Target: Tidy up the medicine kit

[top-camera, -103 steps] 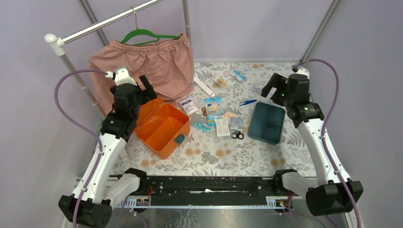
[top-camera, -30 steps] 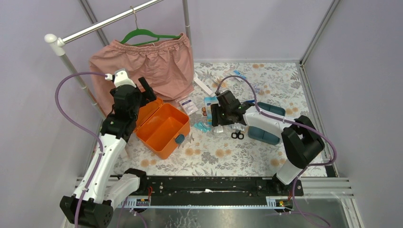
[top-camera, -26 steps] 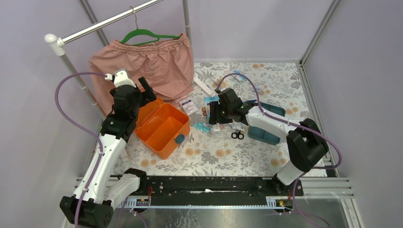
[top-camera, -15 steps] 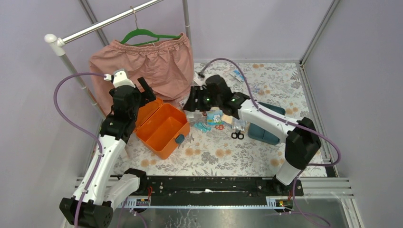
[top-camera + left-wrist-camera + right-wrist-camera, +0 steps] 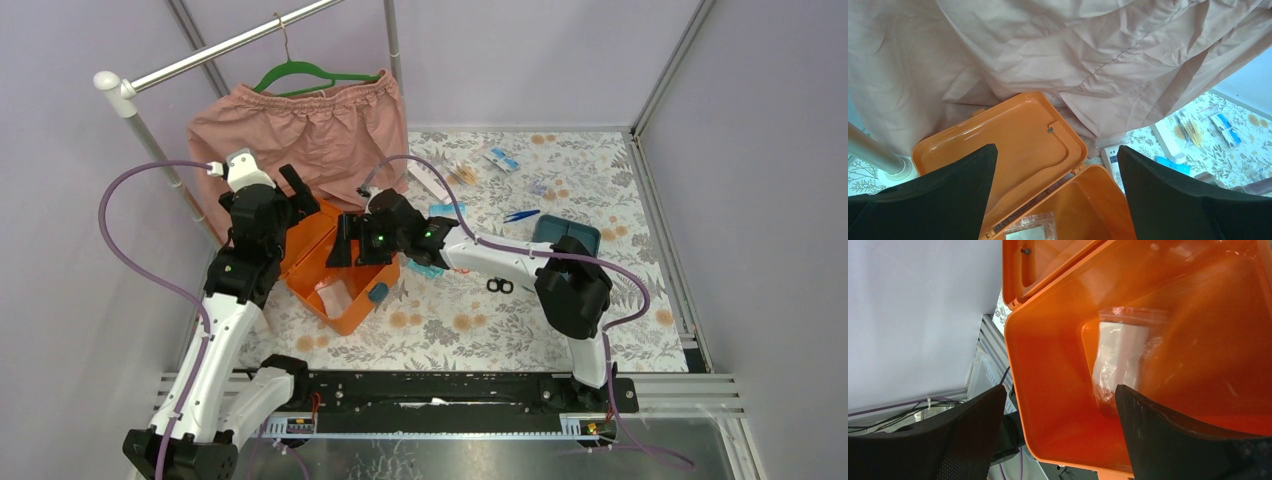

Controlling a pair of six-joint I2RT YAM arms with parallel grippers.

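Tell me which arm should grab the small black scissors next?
Right, probably. The small black scissors lie on its side of the open orange plastic box, and the right gripper is open. The left gripper is beyond the box, by its lid.

Top view: right arm (image 5: 490,252) covers the far-right part of the orange box (image 5: 352,305). Left arm (image 5: 252,215) hides most of the lid (image 5: 318,218). Right of the box, the teal insert tray (image 5: 580,232) shows only its far part, the rest is mostly behind the right arm's elbow. Loose packets (image 5: 502,158) far right of the box are too small to read.

Left wrist view: box base and clear pouch (image 5: 1029,230) are cut off by the bottom edge.

Right wrist view: box runs off the right and bottom edges. The pouch's lower end sits behind a finger (image 5: 1188,440). Contents are blurred, possibly gauze.
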